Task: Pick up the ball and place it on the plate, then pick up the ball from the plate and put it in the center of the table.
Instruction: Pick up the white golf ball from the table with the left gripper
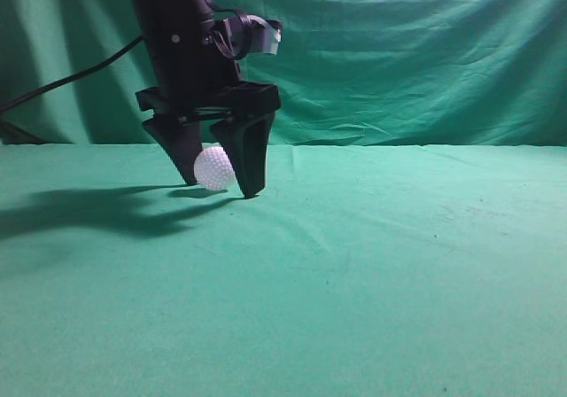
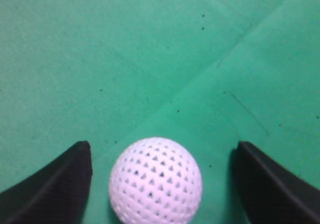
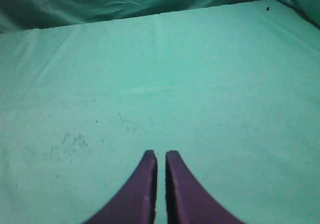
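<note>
Across the whole scene you've got the table (image 1: pixel 399 264), flat and covered in smooth green cloth, with a wrinkled, draped green backdrop (image 1: pixel 425 51) behind it. Over the left part your left gripper (image 1: pixel 217 184), matte black with tapered fingers, hangs with its jaws wide and tips down near the cloth. The ball (image 1: pixel 213 168), white, round, dimpled all over, sits between them with gaps both sides. Your right gripper (image 3: pixel 161 156) has its jaws nearly closed, empty. No readable writing anywhere.
</note>
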Available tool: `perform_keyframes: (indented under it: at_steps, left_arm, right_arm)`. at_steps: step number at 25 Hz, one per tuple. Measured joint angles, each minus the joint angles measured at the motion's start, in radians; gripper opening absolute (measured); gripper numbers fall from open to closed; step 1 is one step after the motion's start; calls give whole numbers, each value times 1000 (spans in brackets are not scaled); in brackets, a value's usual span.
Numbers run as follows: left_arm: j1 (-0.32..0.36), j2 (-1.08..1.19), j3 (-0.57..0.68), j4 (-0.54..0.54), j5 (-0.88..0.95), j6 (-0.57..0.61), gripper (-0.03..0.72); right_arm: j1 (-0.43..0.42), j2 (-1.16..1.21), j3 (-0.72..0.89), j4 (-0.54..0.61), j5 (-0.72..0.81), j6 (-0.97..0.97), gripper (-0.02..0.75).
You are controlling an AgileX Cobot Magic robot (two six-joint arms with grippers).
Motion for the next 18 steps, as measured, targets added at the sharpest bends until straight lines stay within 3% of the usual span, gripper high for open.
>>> perform_keyframes:
  at_steps: [1, 3, 6, 7, 18]
  left_arm:
    - [0, 0, 0, 0, 0, -2, 585]
    - [0, 0, 0, 0, 0, -2, 514]
    - [0, 0, 0, 0, 0, -2, 330]
    - [-2, 0, 0, 0, 2, -2, 300]
    - [-2, -95, -58, 58, 158, -50, 300]
  right_arm:
    - [0, 0, 0, 0, 0, 0, 49]
    - [0, 0, 0, 0, 0, 0, 49]
    - [0, 0, 0, 0, 0, 0, 49]
    - [0, 0, 0, 0, 0, 0, 49]
    - [0, 0, 0, 0, 0, 0, 49]
